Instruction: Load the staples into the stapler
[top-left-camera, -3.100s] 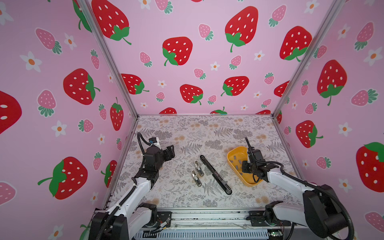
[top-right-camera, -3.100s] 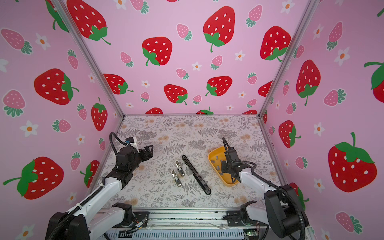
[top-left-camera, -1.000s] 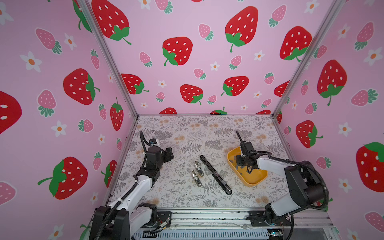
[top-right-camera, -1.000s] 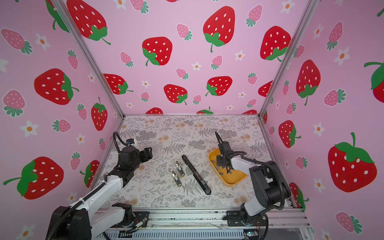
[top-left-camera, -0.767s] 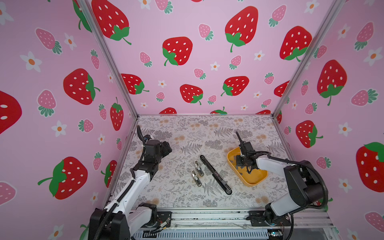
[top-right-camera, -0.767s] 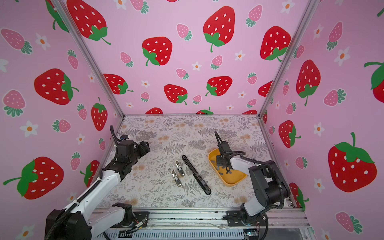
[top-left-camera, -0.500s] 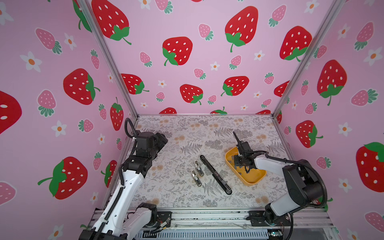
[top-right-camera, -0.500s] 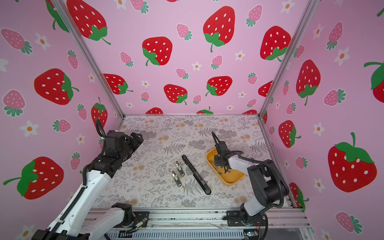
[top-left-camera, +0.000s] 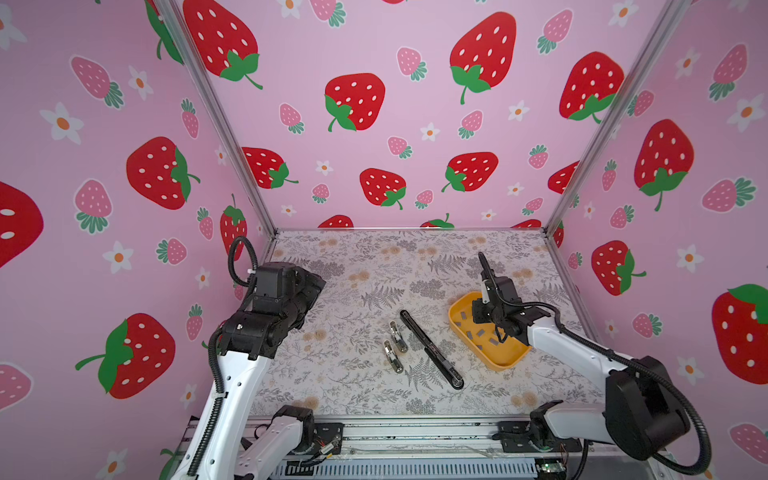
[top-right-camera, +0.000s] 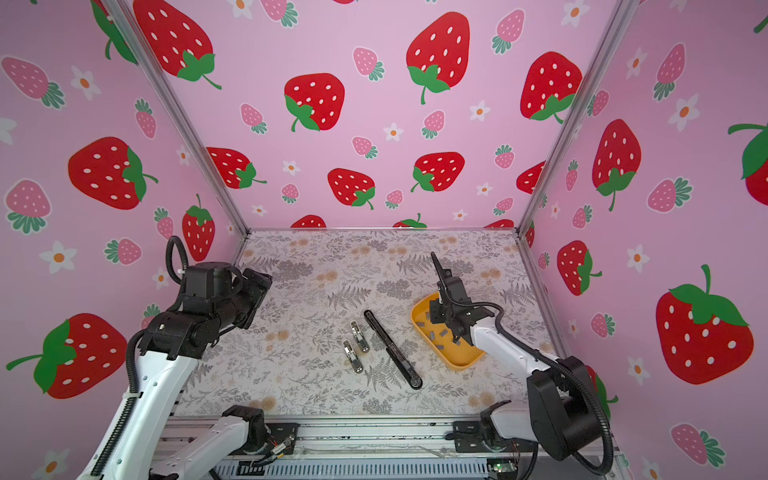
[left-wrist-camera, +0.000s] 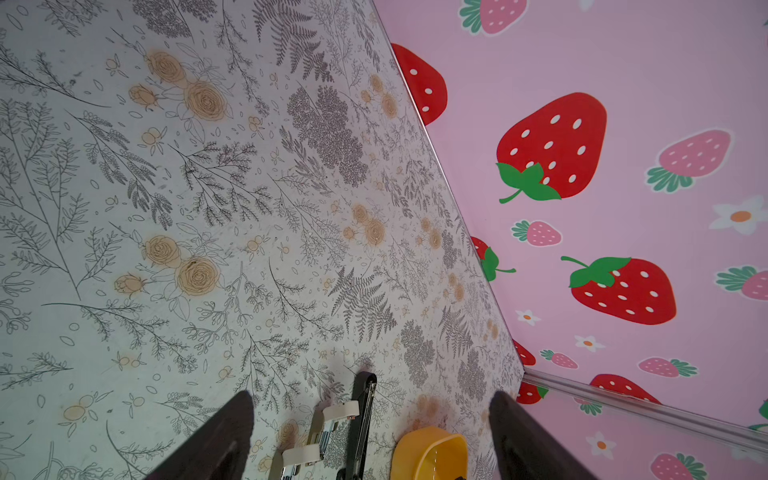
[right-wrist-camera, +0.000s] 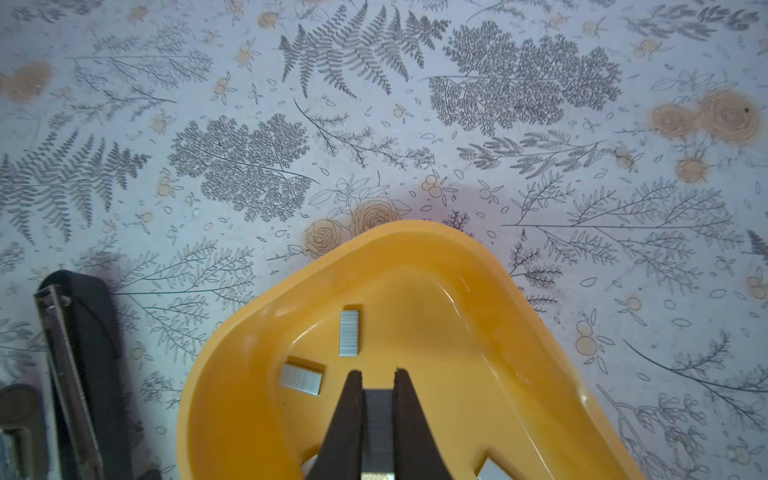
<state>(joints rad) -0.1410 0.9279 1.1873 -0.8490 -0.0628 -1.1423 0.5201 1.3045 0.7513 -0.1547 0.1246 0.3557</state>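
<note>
Pink strawberry walls (top-left-camera: 395, 104) box in a floral table (top-left-camera: 353, 257), seen in both top views. Left arm fills lower left of frame. The left gripper (top-left-camera: 311, 291) sits mid-left, raised off the table, nr the left wall and well apart from everything else. Its wrist view shows the jaws wide w/ nothing btwn them, dark fingers (left-wrist-camera: 216, 440) at the bottom edge. Right arm comes in from lower right. The right gripper (top-left-camera: 478, 316) points down into the upper-left end of the yellow tray (top-left-camera: 498, 365), right of ctr. In the right wrist view the jaws are narrow, pinched on one grey staple strip (right-wrist-camera: 377, 419) at lower ctr of frame, over the tray floor; can't tell if it's lifted or resting. Black stapler (top-left-camera: 430, 349) lies opened out flat, long and thin, on a diagonal at ctr, just left of the tray, not touching it. Two small silver metal pieces (top-left-camera: 398, 331) lie side by side just left of the stapler. Rest of the staples (top-left-camera: 481, 332) lie loose on the tray floor: several short grey strips, apart from each other.
</note>
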